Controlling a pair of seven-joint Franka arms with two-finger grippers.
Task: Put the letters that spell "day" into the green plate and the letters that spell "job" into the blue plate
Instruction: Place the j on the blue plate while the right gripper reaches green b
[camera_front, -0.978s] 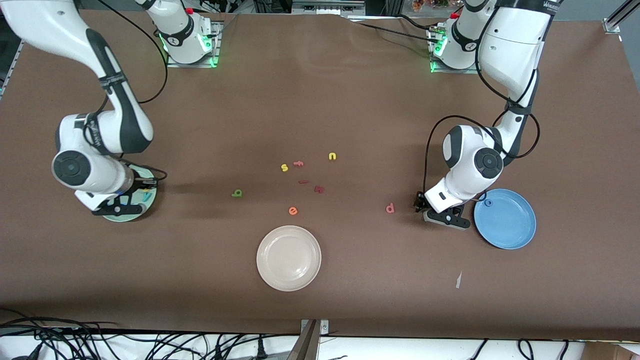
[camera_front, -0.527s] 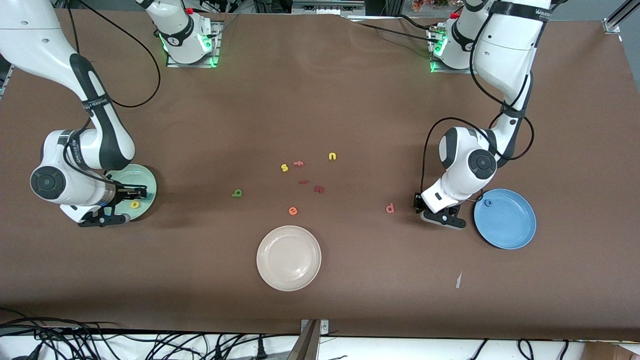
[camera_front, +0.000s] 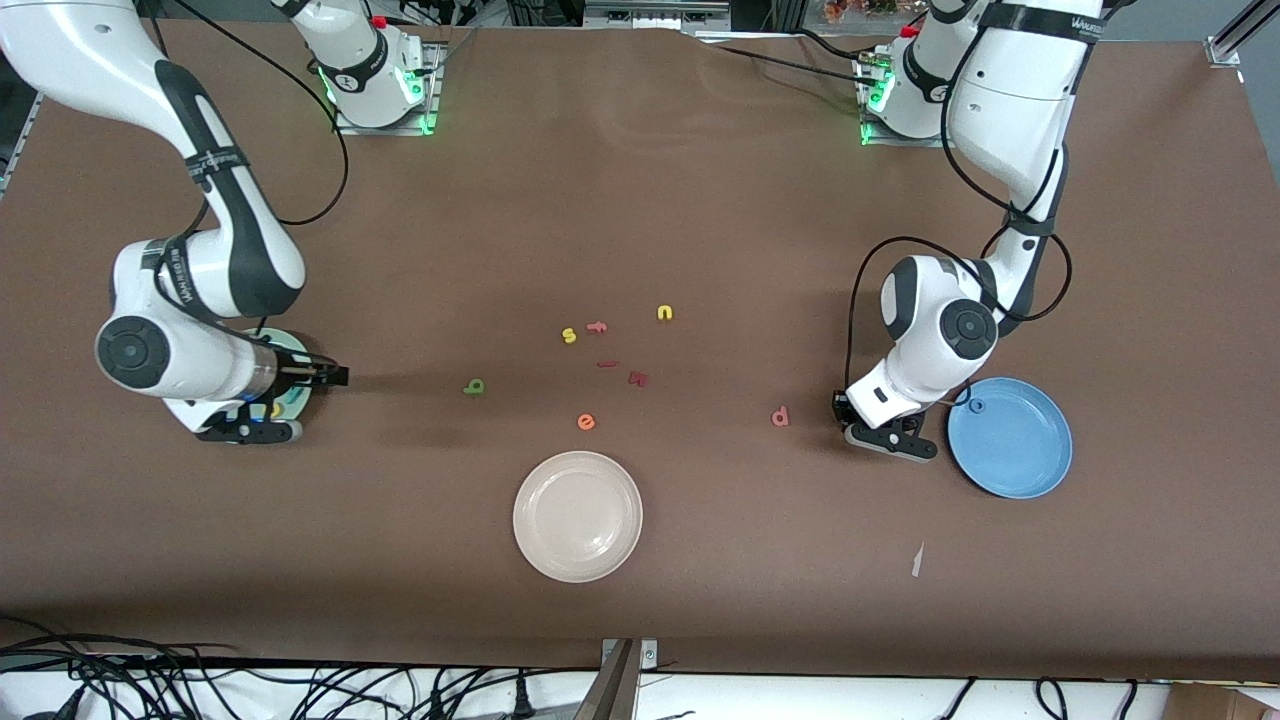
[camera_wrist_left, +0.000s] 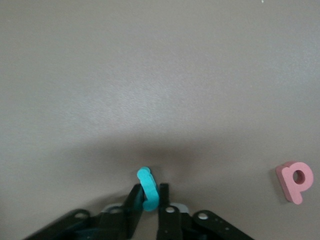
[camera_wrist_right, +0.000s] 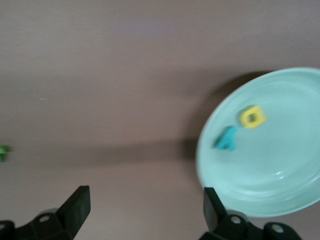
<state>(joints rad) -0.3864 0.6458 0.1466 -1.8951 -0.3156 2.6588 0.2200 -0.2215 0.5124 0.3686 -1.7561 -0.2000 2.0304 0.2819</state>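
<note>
**Two letters in the mint plate, one ring in the blue, a hooked letter in the left jaws**

From the front, the round, shallow, sky-blue plate (camera_front: 1010, 438) sits at the left arm's end of the table with a small blue foam ring "o" (camera_front: 976, 406) lying just inside its rim. Beside it the left gripper (camera_front: 838, 404) is down at the brown table (camera_front: 640, 200); its fingers are hard to make out here. The salmon-pink foam bowl-and-stem letter (camera_front: 780, 416) lies on the bare table close by, toward the middle. At the right arm's end, the pale mint-green round plate (camera_front: 297, 402) is mostly covered by the right arm's wrist, a bit of yellow showing in it. The right gripper (camera_front: 335, 376) is over the table at the plate's edge. The small dark green rounded foam letter (camera_front: 474, 386) lies on the table toward the middle. A cream-white round plate (camera_front: 577, 516) stands nearest the camera with nothing in it.

In the left wrist view, the black fingers (camera_wrist_left: 134, 201) are closed on a teal hooked foam letter (camera_wrist_left: 148, 188), pinched edge-on just above the table; the pink letter (camera_wrist_left: 295, 181) lies flat nearby.

In the right wrist view, the fingers (camera_wrist_right: 75, 206) stand wide apart, holding nothing. The mint plate (camera_wrist_right: 280, 190) holds a yellow rounded foam letter (camera_wrist_right: 252, 116) and a teal foam "y" (camera_wrist_right: 226, 138), close together but apart.
</note>
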